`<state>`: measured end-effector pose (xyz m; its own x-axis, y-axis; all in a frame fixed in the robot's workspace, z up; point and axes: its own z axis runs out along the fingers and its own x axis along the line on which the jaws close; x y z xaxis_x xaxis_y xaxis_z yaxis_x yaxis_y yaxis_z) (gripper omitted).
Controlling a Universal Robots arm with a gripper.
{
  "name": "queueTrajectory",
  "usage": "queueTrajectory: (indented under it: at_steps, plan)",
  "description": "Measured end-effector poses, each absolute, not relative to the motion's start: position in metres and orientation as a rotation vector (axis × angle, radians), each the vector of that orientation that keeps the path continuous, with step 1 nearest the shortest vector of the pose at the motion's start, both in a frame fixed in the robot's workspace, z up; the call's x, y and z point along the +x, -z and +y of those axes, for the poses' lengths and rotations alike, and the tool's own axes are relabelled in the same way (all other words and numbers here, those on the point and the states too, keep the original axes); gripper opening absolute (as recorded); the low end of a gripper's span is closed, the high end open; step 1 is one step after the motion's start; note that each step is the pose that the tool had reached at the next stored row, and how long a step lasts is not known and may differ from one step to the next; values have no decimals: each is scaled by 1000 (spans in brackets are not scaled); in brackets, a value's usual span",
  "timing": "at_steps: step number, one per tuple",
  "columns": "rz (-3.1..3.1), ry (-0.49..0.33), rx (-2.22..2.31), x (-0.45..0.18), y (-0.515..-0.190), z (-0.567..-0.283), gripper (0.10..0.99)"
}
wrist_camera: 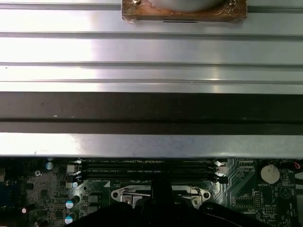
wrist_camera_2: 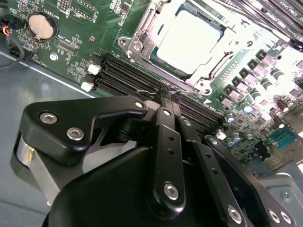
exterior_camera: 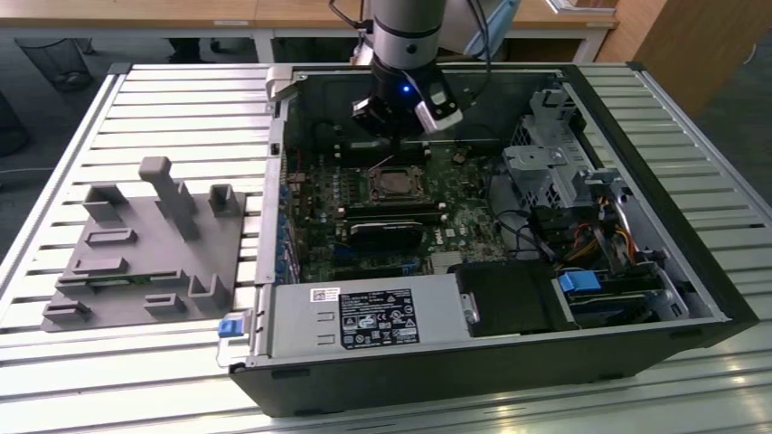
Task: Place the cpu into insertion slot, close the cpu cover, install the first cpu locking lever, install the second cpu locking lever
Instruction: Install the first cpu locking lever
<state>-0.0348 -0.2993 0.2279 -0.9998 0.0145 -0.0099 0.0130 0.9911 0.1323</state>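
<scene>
The cpu (wrist_camera_2: 189, 40), pale and square, lies flat in the insertion slot (exterior_camera: 392, 186) on the green motherboard. The cpu cover (wrist_camera_2: 218, 60), a silver frame, lies down around the chip, whose top shows through its window. My gripper (wrist_camera_2: 165, 93) hovers just off one edge of the socket, over the black memory slots (wrist_camera_2: 125, 75), with its black fingers (wrist_camera_2: 163, 123) drawn together at the tips. A thin metal piece sits at the tips; whether they pinch it I cannot tell. In the exterior view the gripper (exterior_camera: 404, 127) hangs inside the open case, just behind the socket.
The computer case (exterior_camera: 711, 298) lies open on a slatted metal table. A black heatsink block (exterior_camera: 386, 237) sits in front of the socket, with drive cages and cables (exterior_camera: 567, 181) at the exterior view's right. A grey fixture (exterior_camera: 145, 244) stands outside the case at the left. A case wall (wrist_camera: 151, 109) is close by the wrist.
</scene>
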Motion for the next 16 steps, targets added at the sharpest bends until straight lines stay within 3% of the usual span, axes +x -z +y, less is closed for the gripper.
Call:
queueTrajectory:
  at_steps: [16]
  plan:
    - [3124,-208,21,-24,-222,-298,118]
